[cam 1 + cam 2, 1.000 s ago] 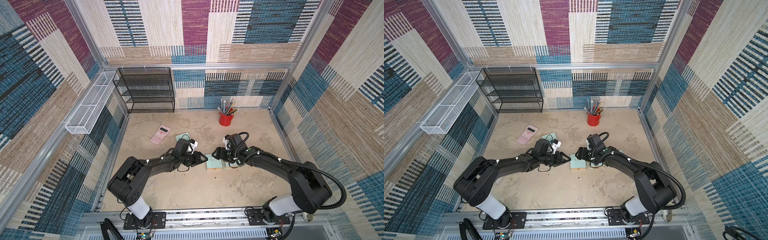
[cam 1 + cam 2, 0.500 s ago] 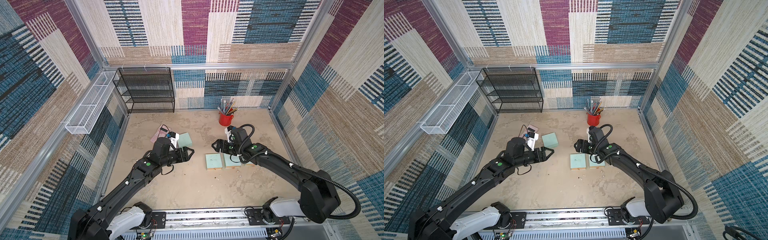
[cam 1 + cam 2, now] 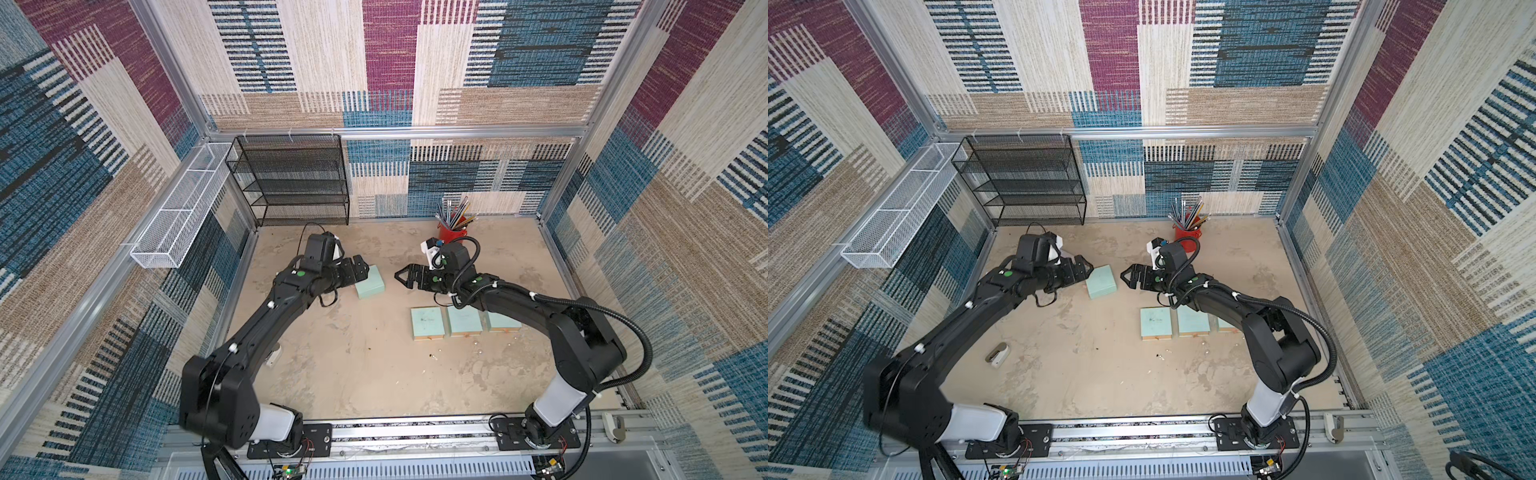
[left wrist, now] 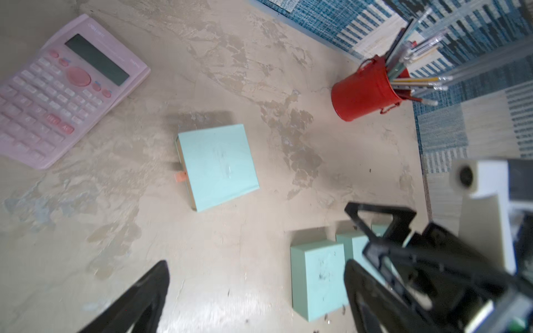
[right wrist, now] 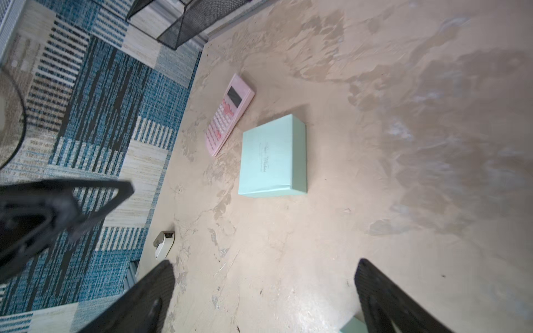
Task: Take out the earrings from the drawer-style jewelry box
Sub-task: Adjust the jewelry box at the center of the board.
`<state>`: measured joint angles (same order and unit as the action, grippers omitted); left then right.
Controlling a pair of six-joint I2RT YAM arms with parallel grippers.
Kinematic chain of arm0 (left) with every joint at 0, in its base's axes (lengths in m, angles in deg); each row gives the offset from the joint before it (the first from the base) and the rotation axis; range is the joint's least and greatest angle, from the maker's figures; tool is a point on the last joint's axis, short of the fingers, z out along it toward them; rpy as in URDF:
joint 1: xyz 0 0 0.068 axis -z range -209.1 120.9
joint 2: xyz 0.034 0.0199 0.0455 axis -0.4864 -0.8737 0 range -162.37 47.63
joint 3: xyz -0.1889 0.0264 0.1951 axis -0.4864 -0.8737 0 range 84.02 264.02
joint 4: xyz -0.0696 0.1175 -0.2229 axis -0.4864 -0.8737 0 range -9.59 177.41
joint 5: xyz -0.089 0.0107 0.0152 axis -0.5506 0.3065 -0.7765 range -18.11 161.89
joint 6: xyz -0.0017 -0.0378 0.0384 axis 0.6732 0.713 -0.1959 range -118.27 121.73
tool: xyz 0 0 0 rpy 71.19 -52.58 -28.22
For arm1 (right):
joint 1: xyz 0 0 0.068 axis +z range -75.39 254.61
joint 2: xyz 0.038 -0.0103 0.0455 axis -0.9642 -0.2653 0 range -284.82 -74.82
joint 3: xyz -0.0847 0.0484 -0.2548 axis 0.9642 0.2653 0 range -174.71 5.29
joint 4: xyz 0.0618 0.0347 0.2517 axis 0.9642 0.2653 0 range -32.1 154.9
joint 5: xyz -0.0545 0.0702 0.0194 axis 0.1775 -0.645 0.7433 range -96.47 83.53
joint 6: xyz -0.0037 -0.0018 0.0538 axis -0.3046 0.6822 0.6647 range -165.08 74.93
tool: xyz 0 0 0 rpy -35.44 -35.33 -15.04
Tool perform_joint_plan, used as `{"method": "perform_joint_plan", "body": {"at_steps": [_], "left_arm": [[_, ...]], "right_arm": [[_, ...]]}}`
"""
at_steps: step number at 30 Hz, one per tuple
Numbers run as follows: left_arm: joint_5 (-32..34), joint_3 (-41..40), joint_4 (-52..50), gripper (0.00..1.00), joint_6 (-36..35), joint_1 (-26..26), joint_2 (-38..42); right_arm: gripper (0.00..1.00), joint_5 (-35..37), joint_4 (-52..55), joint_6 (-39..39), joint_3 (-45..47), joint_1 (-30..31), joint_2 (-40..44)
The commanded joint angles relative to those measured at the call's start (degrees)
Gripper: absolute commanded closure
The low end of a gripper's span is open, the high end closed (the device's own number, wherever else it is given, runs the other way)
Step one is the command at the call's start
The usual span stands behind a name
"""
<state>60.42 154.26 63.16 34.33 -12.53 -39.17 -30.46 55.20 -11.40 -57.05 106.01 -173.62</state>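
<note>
Three mint-green jewelry boxes (image 3: 428, 324) lie in a row right of centre, also seen in the other top view (image 3: 1156, 323). A fourth box (image 3: 370, 281) lies apart to the back left, showing a small orange tab (image 4: 180, 176) in the left wrist view. Tiny whitish earrings (image 3: 435, 357) are scattered as specks on the table in front of the row. My left gripper (image 3: 361, 268) hovers open beside the lone box. My right gripper (image 3: 401, 276) hovers open behind the row, facing the left one. Neither holds anything.
A pink calculator (image 4: 63, 92) lies beyond the lone box, hidden under my left arm in both top views. A red pencil cup (image 3: 451, 232) stands at the back. A black mesh shelf (image 3: 299, 183) and a white wire basket (image 3: 178, 216) are back left. A small white object (image 3: 998, 354) lies front left.
Both grippers have drawn back from the row's left box and opened wide. The left arm swung to the back left, next to the lone box.
</note>
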Motion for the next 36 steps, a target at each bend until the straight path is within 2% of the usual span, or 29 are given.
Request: {"method": "perform_joint_plan", "body": {"at_steps": [1,5,11,15,23,29,36], "left_arm": [[-4.7,6.2,3.1,0.14,-2.7,-2.1,-9.2],[-4.5,16.6,0.3,0.18,-8.9,-3.8,-20.1],[-9.2,30.8,-6.3,0.20,-17.9,-5.7,-34.0],[-12.0,39.7,-12.9,0.24,-20.7,-6.2,-41.6],[-15.4,44.5,-15.1,0.24,-21.6,-6.6,-47.4],[-18.1,42.1,-14.2,0.27,-19.8,-6.7,-47.3],[-18.9,36.0,-11.5,0.32,-16.5,-6.7,-43.7]], "right_arm": [[0.11,-4.2,-3.3,1.4,-1.5,1.5,-3.2],[0.26,-4.7,-2.6,2.7,-3.9,4.1,-7.8],[0.29,-4.8,-2.9,5.2,-8.2,5.5,-14.3],[0.31,-3.7,-0.9,6.0,-12.5,5.4,-18.2],[0.33,-3.3,0.0,8.6,-18.1,5.3,-24.0],[0.34,-3.8,0.4,9.5,-20.9,4.1,-26.7],[0.36,-6.4,-0.3,9.1,-22.9,1.8,-28.6]]}}
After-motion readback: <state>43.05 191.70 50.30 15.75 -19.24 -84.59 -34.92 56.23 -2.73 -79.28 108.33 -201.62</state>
